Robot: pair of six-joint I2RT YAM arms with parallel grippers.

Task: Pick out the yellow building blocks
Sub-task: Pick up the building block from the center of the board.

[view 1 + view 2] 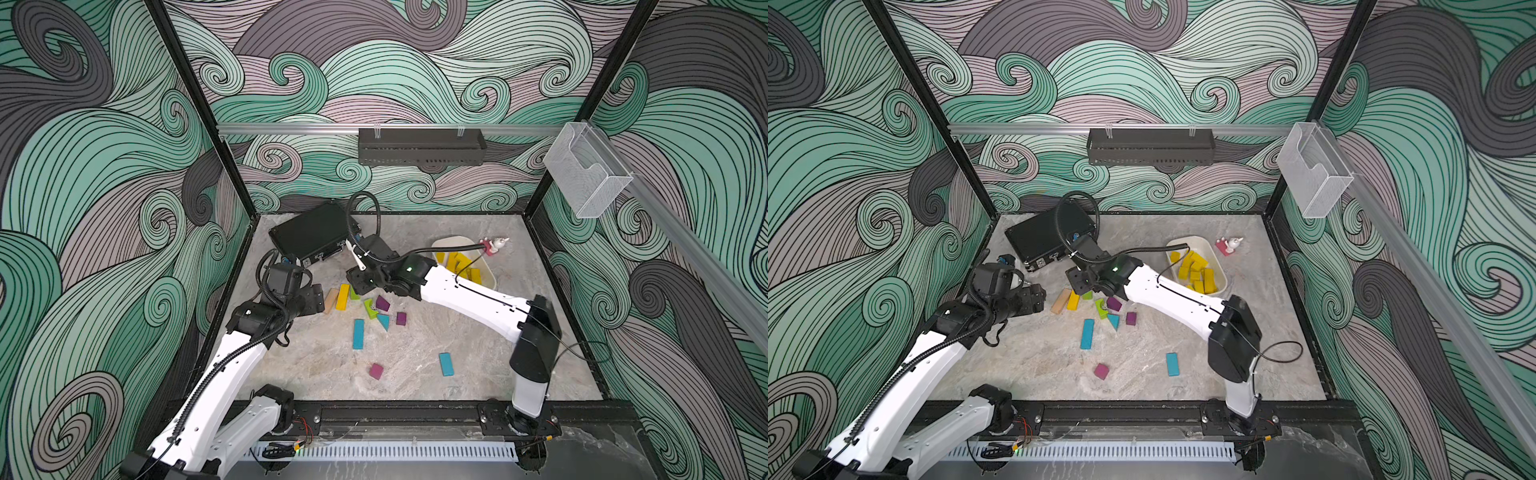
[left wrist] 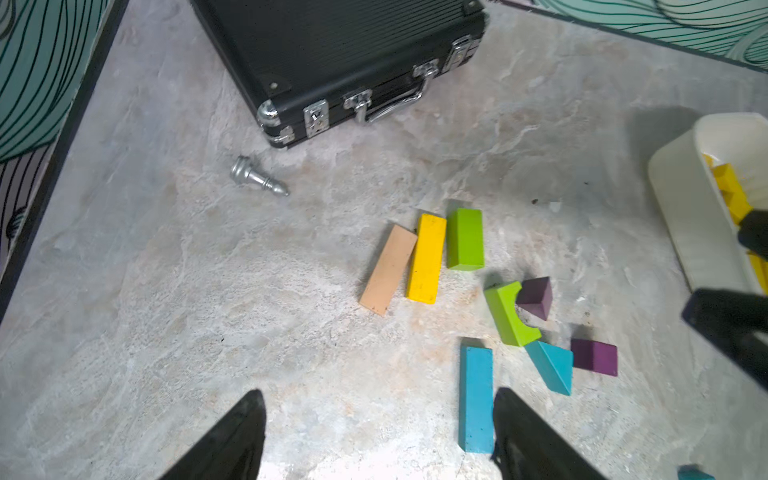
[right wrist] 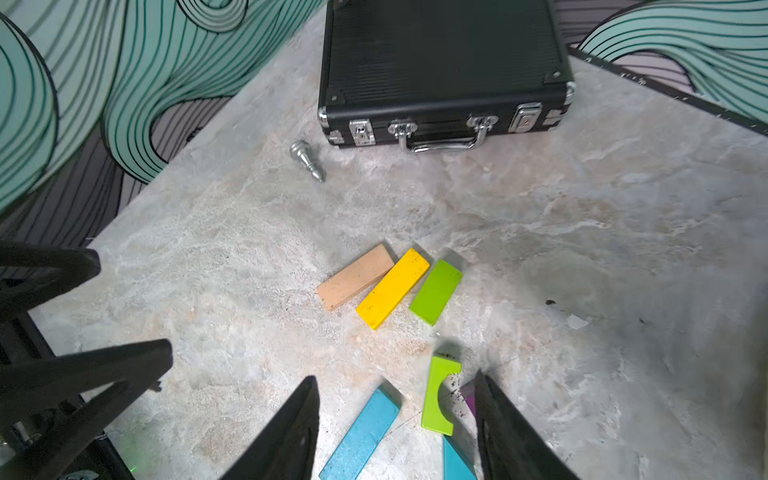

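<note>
Swirly green and grey walls stand around a stone-look desk [image 1: 415, 365].

In both top views we see one yellow bar [image 1: 343, 296] lying on the desk between a tan bar [image 1: 331, 300] and a green block [image 1: 354, 294]. More yellow blocks [image 1: 1196, 270] sit piled in a white tub [image 1: 1219, 266] near the back. The right end effector [image 1: 358, 284] hangs high over the desk, and the left end effector [image 1: 318, 297] is beside the tan bar.

From the left wrist we see the yellow bar [image 2: 426, 257] touching the tan bar [image 2: 388, 269], with a black case [image 2: 340, 62] and a silver chess piece [image 2: 257, 176] behind. The left end effector's fingers [image 2: 232, 440] are spread apart and hold nothing.

From the right wrist we see the yellow bar [image 3: 392, 288] flat on the desk. The right end effector's fingers [image 3: 286, 436] are apart too, with nothing gripped.
</note>
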